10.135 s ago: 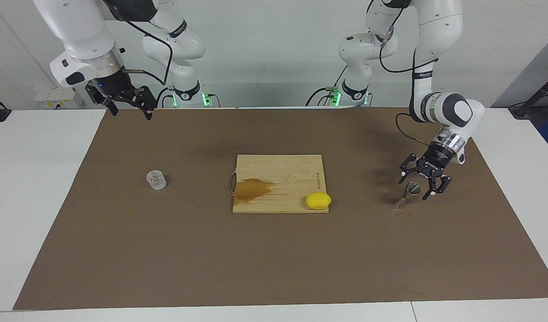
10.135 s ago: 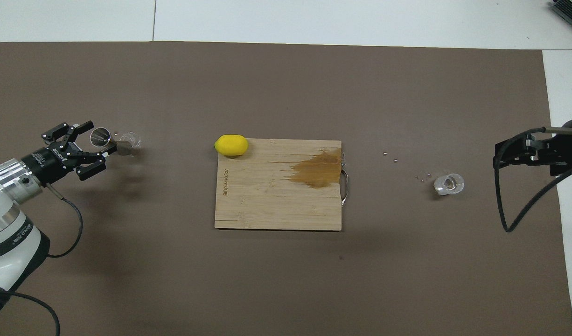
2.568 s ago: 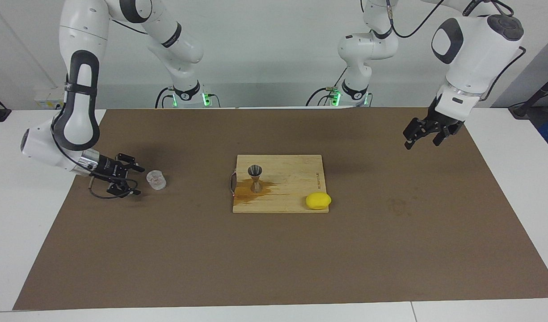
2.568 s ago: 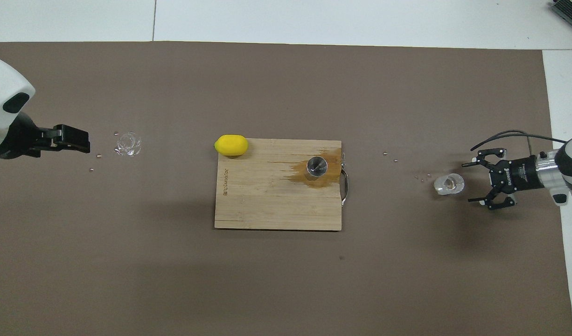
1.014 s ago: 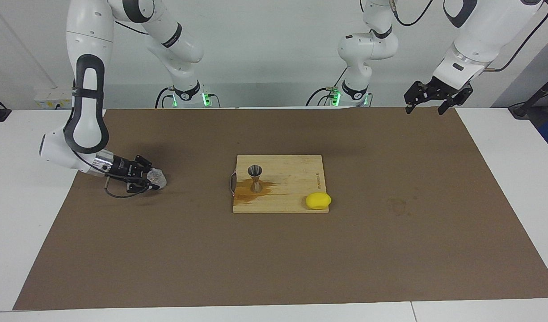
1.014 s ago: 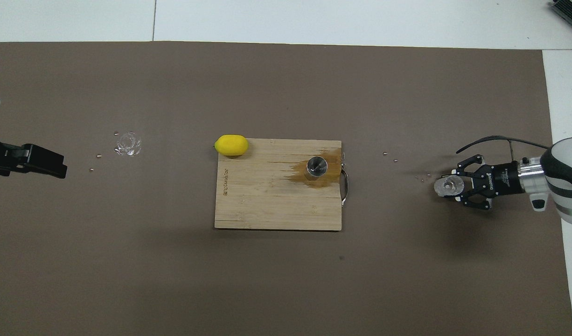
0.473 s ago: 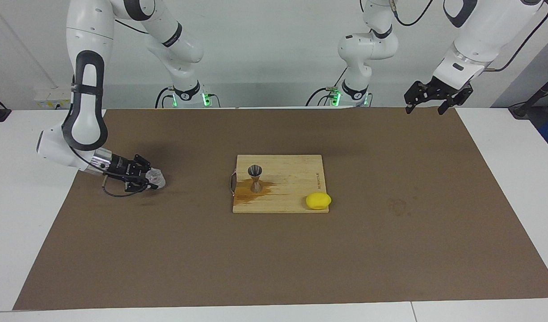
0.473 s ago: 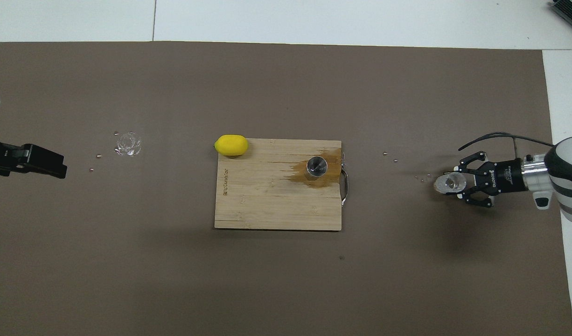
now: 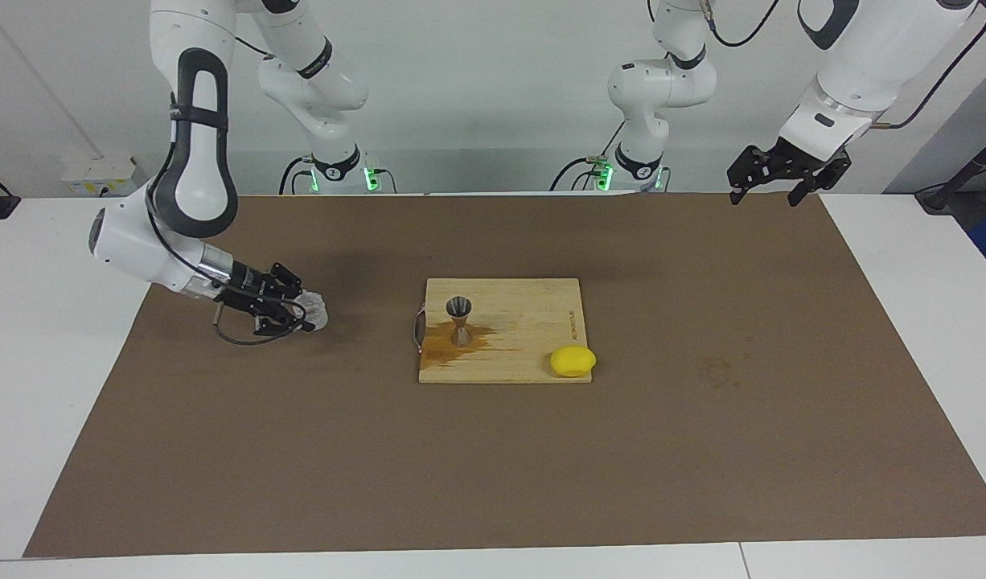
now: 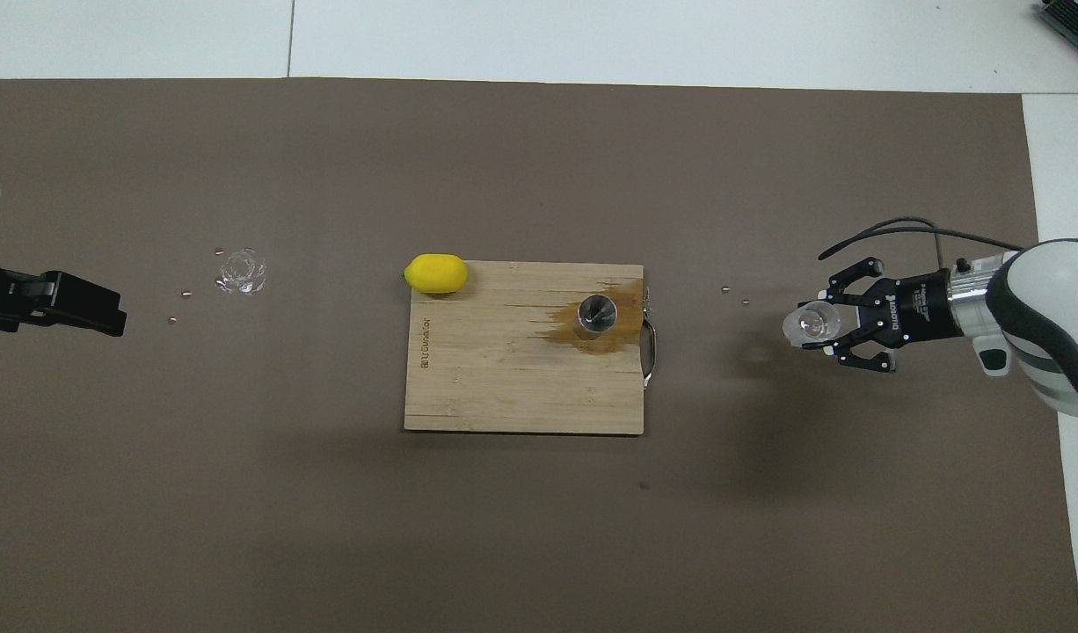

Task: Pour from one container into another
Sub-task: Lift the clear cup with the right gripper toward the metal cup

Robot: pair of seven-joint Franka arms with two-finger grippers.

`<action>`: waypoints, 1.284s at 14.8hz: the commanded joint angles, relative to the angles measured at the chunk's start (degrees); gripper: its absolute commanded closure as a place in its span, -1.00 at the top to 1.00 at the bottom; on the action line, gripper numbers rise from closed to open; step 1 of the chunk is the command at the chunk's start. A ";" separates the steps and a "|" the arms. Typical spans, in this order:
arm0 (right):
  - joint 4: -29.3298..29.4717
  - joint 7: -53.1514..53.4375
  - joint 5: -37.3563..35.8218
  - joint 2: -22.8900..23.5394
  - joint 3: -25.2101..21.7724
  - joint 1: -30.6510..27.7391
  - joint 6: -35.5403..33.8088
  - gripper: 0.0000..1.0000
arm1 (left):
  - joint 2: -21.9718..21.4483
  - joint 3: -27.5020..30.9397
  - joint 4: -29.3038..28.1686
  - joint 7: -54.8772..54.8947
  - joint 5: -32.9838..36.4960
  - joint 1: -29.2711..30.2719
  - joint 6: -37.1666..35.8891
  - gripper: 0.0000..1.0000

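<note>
Glass: small clear tumbler, clamped in the right tool, up over the brown mat toward the right arm's end of the tabletop.
Right tool: fingers closed on the glass from the side, reaching slantwise down toward the board.
Jigger: metal, upright on the cutting board, standing on a brown wet stain.
Cutting board: mid-tabletop, wire handle toward the right arm's end.
Lemon: on the board's corner farthest from the robots.
Left tool: raised over the mat's edge at the left arm's end, fingers apart, holding nothing; this arm waits.
Mat: brown, covers the tabletop.
</note>
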 commanded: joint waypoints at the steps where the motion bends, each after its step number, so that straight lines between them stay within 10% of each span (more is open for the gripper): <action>1: 0.05 6.29 0.52 -1.95 -0.14 3.02 2.46 -1.00 | -1.56 0.08 -1.46 -0.67 -0.51 -0.06 -0.40 1.00; 19: 22.29 41.91 -26.71 5.25 0.04 26.14 3.86 -1.00 | -1.56 0.08 -1.38 -0.67 -0.51 -0.06 -0.40 1.00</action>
